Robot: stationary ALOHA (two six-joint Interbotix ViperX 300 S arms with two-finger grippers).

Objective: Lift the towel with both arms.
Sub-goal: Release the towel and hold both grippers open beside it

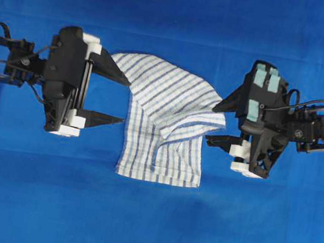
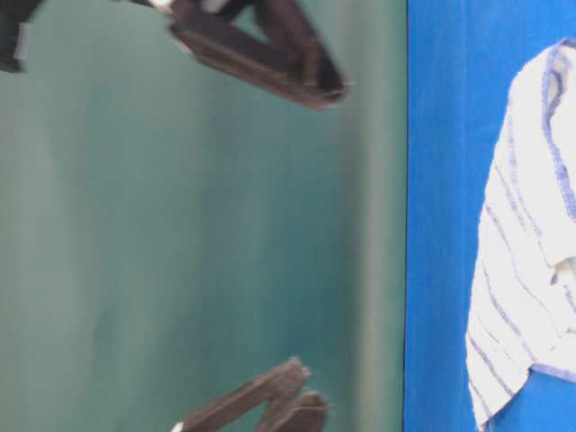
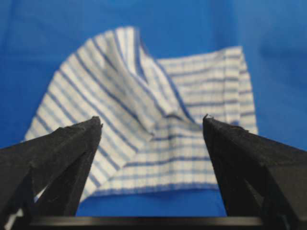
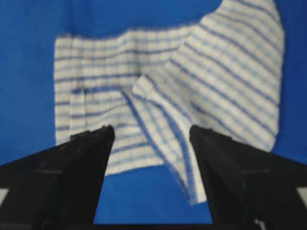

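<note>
Overhead exterior: unlabelled towel (image 1: 165, 122) between two open hands.

no readable text, no labels, no brand marks

One towel (image 1: 165, 122), striped, crumpled. One blue tablecloth (image 1: 147, 218). Two arms, each ending in one gripper: left (image 1: 123, 101), right (image 1: 215, 125). Two fingers per gripper, four altogether.

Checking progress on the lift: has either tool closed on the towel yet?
No. In the overhead view the left tool and right tool stand open beside the towel.
</note>
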